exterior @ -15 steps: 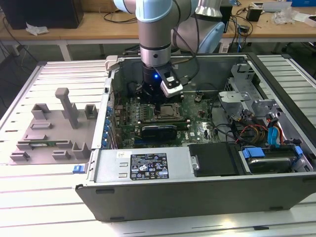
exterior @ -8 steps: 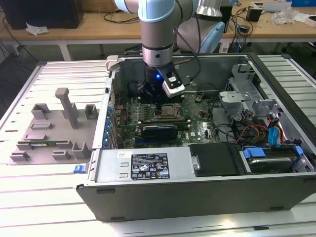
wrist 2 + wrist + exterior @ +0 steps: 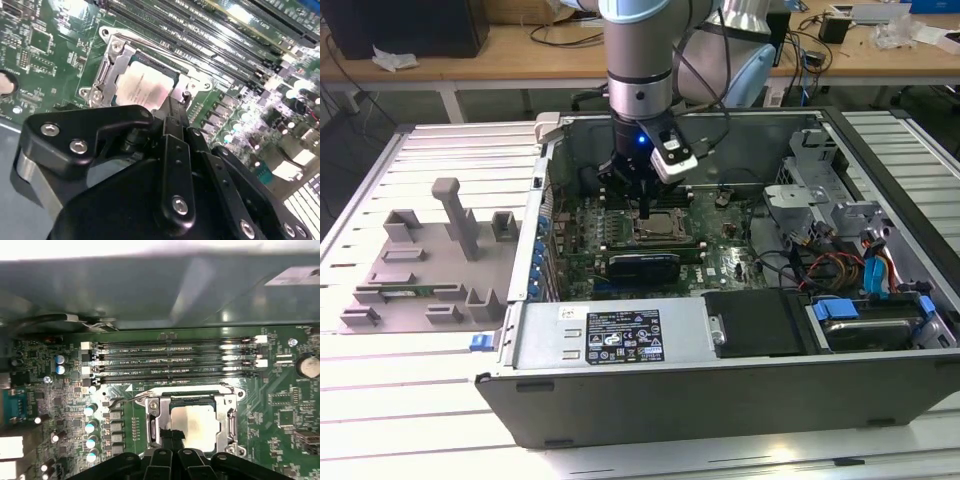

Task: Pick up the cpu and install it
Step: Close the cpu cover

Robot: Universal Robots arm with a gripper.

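Note:
The cpu (image 3: 660,226) lies flat inside its metal socket frame on the green motherboard, within the open computer case. Its pale silver top shows in both wrist views (image 3: 145,87) (image 3: 197,427). My gripper (image 3: 645,210) hangs straight above the socket, with its fingers shut together into one thin black tip and nothing held between them. That tip (image 3: 175,102) stands at the cpu's edge by the socket frame, and I cannot tell whether it touches. In the first wrist view the gripper tip (image 3: 169,435) covers a corner of the chip.
Long memory slots (image 3: 175,360) run beside the socket. The case walls (image 3: 545,200) surround the board. A power supply (image 3: 610,335) sits at the front, with cables and drive bays (image 3: 860,270) on the exterior view's right. A grey fixture tray (image 3: 420,260) lies outside the case on the left.

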